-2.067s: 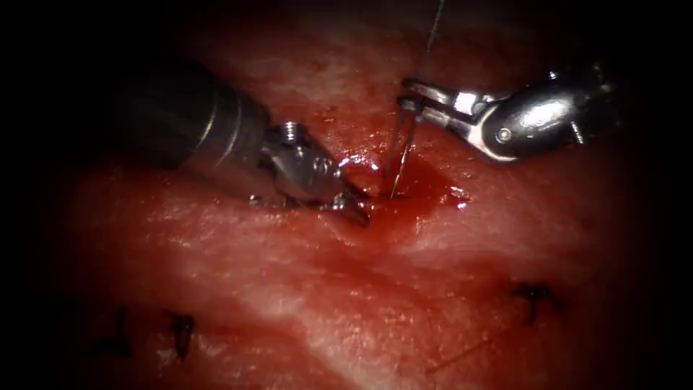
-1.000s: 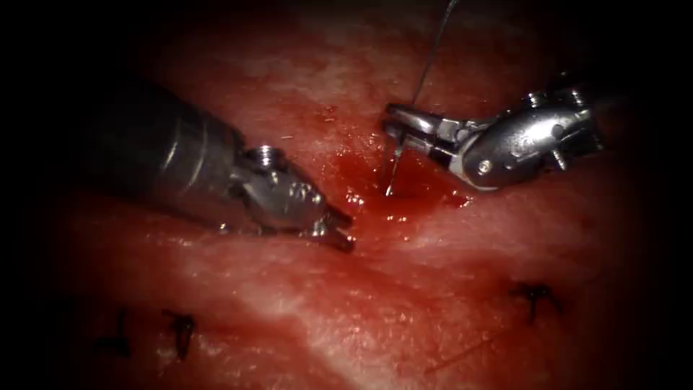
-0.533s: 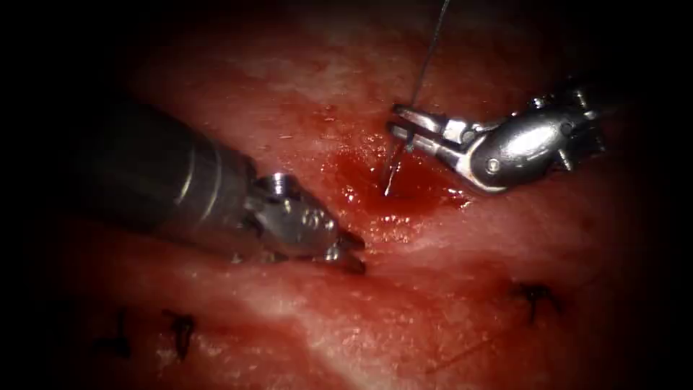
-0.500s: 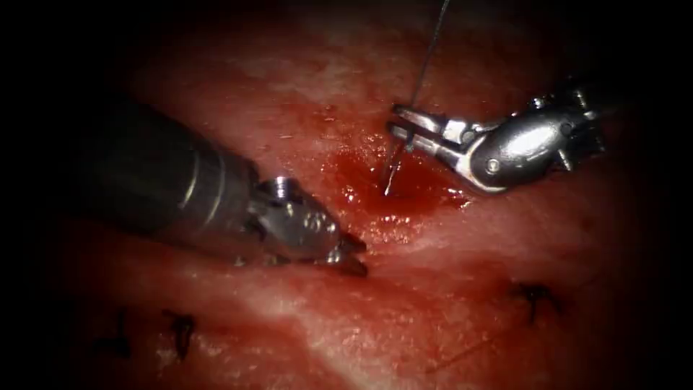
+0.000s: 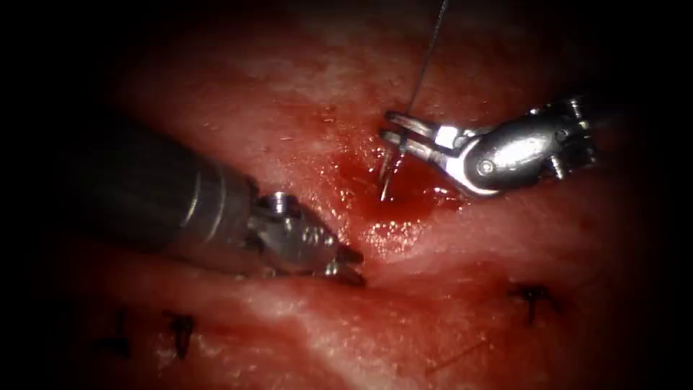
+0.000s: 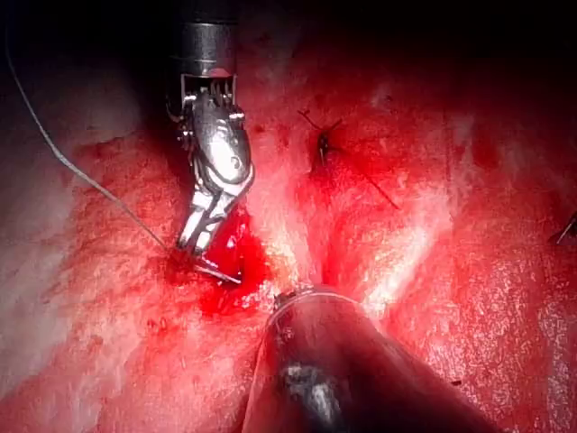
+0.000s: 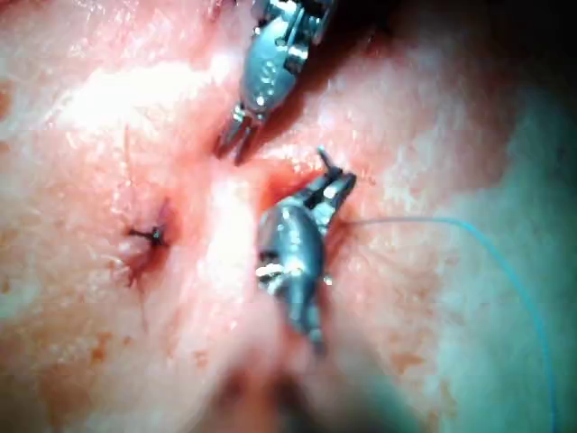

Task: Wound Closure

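Two pincers [image 5: 348,261] [image 5: 393,134], one needle [image 5: 386,179], one thread [image 5: 427,58], perhaps three stitches [image 5: 533,297].

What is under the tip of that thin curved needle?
The needle, held by the right tool, points down into a pool of red fluid on the tissue. The fluid hides whether its tip has entered.

Needle [image 5: 388,177] and thread [image 5: 426,61] bar red pool; tissue [image 5: 404,318] below open.

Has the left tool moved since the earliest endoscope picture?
Yes. The left tool has shifted down, away from the red fluid and nearer the knotted stitch. The right tool holds the needle.
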`<state>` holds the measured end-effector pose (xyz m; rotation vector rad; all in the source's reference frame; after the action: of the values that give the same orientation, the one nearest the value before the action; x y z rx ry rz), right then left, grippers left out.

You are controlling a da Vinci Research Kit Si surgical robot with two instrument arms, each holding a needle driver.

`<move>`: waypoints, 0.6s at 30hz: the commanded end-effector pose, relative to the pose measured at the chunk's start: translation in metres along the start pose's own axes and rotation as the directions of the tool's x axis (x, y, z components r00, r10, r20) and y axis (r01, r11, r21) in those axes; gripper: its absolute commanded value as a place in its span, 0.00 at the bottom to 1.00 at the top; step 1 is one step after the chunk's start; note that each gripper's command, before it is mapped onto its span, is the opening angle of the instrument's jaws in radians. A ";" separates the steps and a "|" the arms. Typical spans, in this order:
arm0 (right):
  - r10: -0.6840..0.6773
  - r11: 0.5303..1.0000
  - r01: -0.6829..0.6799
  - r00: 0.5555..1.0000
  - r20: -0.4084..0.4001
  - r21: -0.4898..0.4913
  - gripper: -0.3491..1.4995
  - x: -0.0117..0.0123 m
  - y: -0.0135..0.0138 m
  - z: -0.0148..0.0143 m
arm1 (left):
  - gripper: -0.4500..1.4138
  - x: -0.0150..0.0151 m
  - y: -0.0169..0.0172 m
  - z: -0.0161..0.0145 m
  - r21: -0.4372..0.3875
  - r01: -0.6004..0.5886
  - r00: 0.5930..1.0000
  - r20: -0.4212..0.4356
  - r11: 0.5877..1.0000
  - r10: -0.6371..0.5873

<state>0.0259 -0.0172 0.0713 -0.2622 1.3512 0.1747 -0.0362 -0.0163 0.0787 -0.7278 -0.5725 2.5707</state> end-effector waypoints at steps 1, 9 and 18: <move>0.029 1.000 -0.029 1.000 0.003 0.006 0.00 -0.0003 -0.0013 0.0007 | 0.20 -0.0001 0.0005 0.0008 -0.003 0.000 1.000 0.000 1.000 0.000; 0.193 0.981 -0.193 0.981 0.017 0.000 0.00 0.0002 -0.0010 0.0007 | 0.20 -0.0001 0.0005 0.0009 -0.001 0.001 1.000 -0.003 1.000 -0.001; 0.334 0.942 -0.332 0.942 0.028 -0.041 0.00 0.0005 0.0000 0.0002 | 0.19 -0.0007 0.0005 0.0013 0.002 -0.005 1.000 -0.002 1.000 0.005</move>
<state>0.0254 -0.0164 0.0705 -0.0555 1.3531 0.4949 -0.0359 -0.0169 0.0792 -0.7328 -0.5643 2.5754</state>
